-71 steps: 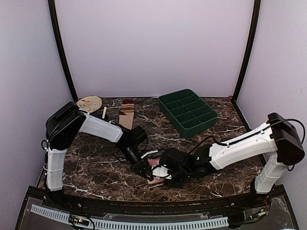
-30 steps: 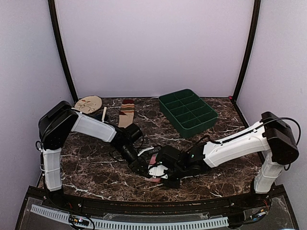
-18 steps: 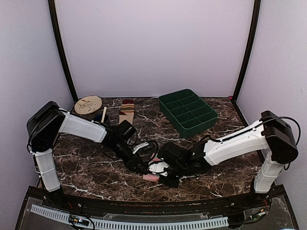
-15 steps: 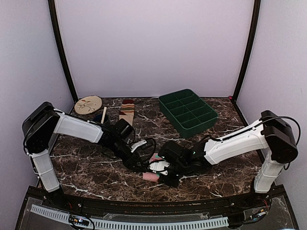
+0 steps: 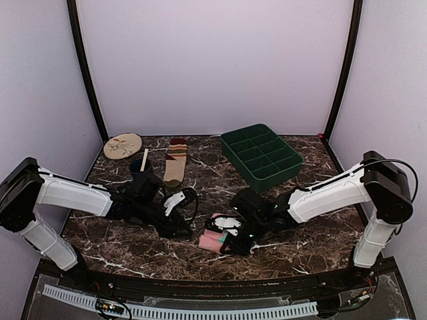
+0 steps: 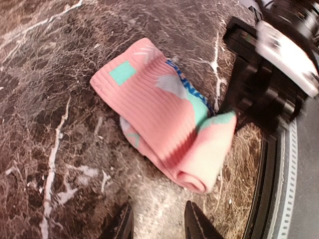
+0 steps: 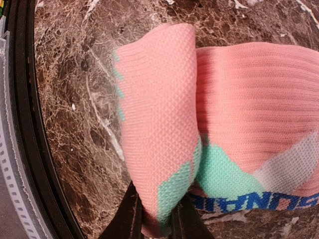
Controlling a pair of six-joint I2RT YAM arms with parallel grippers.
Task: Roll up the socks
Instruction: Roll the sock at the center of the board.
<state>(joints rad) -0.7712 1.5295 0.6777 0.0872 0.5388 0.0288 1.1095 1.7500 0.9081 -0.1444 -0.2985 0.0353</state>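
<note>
Step in hand: rolling the pink sock (image 5: 213, 241), which lies near the front edge of the table (image 5: 113, 233), at centre, between the two grippers. One end is turned over onto the ribbed leg, making a loose first fold, not a tight roll. The rest lies flat, running away to the back. The right gripper (image 7: 157, 219) is clenched on that folded end, its fingers pinching the pink and teal fabric from the near side. The left gripper (image 6: 157, 226) stands released just left of the sock, with only bare marble between its tips. It touches nothing. The tan sock (image 5: 175, 162) lies flat at the far left beside the plate (image 5: 123, 145), untouched, well apart from both arms. The green tray (image 5: 260, 155) sits far right. Judgement: the task is at an early stage. The next move calls for the right gripper to carry the fold on over the leg while the left pins the flat end, or the fold is likely to spring open. Markings: blue capitals on a white band of the pink sock, partly covered by the fold. They appear to begin "SUN"; the rest cannot be read.
</note>
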